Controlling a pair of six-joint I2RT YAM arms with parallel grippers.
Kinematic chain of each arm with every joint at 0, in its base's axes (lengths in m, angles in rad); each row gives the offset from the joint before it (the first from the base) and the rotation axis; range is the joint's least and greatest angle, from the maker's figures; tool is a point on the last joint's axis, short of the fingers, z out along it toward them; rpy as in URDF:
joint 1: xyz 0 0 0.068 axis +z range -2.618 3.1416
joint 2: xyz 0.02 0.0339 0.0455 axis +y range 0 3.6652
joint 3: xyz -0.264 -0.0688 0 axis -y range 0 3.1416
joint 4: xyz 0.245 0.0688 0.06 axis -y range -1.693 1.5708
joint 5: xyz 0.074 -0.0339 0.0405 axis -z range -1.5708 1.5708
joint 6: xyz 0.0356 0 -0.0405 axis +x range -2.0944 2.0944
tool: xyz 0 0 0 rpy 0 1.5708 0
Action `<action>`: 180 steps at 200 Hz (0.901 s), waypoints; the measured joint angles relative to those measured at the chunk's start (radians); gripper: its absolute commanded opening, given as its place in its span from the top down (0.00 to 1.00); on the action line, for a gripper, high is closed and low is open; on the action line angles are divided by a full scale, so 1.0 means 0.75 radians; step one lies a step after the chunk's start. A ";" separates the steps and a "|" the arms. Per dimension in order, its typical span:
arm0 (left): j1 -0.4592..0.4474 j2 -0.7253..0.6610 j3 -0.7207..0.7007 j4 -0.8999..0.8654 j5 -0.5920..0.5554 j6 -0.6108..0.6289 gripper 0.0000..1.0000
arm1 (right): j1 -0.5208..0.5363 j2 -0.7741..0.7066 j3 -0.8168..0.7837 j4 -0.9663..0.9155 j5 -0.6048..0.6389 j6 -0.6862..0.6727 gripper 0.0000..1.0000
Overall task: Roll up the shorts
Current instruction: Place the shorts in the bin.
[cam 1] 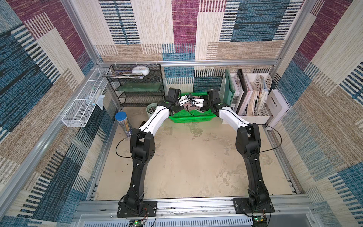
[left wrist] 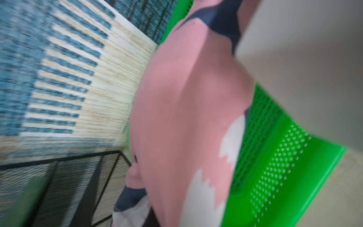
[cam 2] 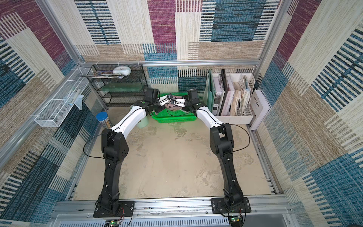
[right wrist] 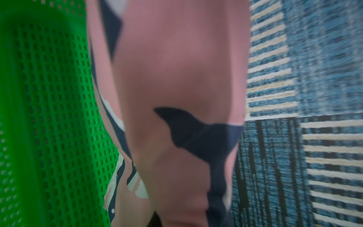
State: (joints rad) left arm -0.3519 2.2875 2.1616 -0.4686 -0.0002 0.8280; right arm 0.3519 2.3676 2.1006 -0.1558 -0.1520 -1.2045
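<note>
The shorts (left wrist: 186, 108) are pink with navy and white shark prints and fill both wrist views (right wrist: 176, 68), drawn up close to each camera over the green basket (cam 1: 190, 118). In both top views my arms reach to the back of the table and meet above the basket (cam 2: 176, 119). My left gripper (cam 1: 187, 97) and right gripper (cam 1: 193, 102) sit almost tip to tip, each shut on a bunch of the shorts (cam 1: 197, 108). The fabric hides the fingertips in the wrist views. Part of the shorts still hangs inside the basket (right wrist: 49, 118).
A black mesh shelf (cam 1: 137, 86) stands left of the basket, with a pale green cup (cam 1: 152, 110) and a blue-lidded tube (cam 1: 122, 123) in front of it. On the right are green folders (cam 1: 227, 88) and a white file organiser (cam 1: 253, 98). A white wire rack (cam 1: 84, 106) hangs on the left wall.
</note>
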 measured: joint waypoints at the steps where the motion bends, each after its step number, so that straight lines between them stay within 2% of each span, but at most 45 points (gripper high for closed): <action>1: 0.001 0.003 0.001 -0.001 0.005 -0.001 1.00 | -0.001 0.002 0.002 -0.003 -0.003 0.000 1.00; 17: 0.027 0.062 0.057 -0.048 0.116 -0.007 0.79 | -0.020 0.041 0.042 -0.035 -0.048 0.013 1.00; 30: 0.047 0.100 0.113 -0.113 0.197 -0.008 0.60 | -0.035 0.054 0.079 -0.057 -0.084 0.024 0.87; 40: 0.058 0.117 0.152 -0.167 0.246 -0.017 0.54 | -0.049 0.060 0.103 -0.074 -0.093 0.030 0.80; 55: 0.072 0.134 0.196 -0.236 0.306 -0.027 0.47 | -0.073 0.073 0.114 -0.095 -0.087 0.029 0.78; 95: 0.073 0.178 0.227 -0.387 0.417 -0.035 0.35 | -0.079 0.112 0.091 -0.228 -0.131 -0.025 0.63; 120: 0.076 0.172 0.227 -0.433 0.457 -0.049 0.33 | -0.078 0.116 0.084 -0.262 -0.163 -0.035 0.43; 130: 0.078 0.167 0.234 -0.455 0.477 -0.058 0.32 | -0.078 0.115 0.084 -0.273 -0.173 -0.038 0.31; 133: 0.079 0.165 0.236 -0.459 0.484 -0.061 0.32 | -0.078 0.114 0.084 -0.278 -0.176 -0.038 0.22; 136: 0.079 0.163 0.241 -0.465 0.491 -0.066 0.32 | -0.078 0.114 0.084 -0.283 -0.179 -0.038 0.05; 138: 0.079 0.162 0.244 -0.469 0.494 -0.069 0.31 | -0.078 0.113 0.084 -0.286 -0.181 -0.038 0.01; 180: 0.078 0.150 0.342 -0.471 0.591 -0.131 0.30 | -0.079 0.079 0.067 -0.343 -0.200 -0.046 0.00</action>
State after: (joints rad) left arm -0.2932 2.3997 2.4184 -0.8219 0.4431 0.7300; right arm 0.2928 2.4271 2.1506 -0.4129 -0.3023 -1.2392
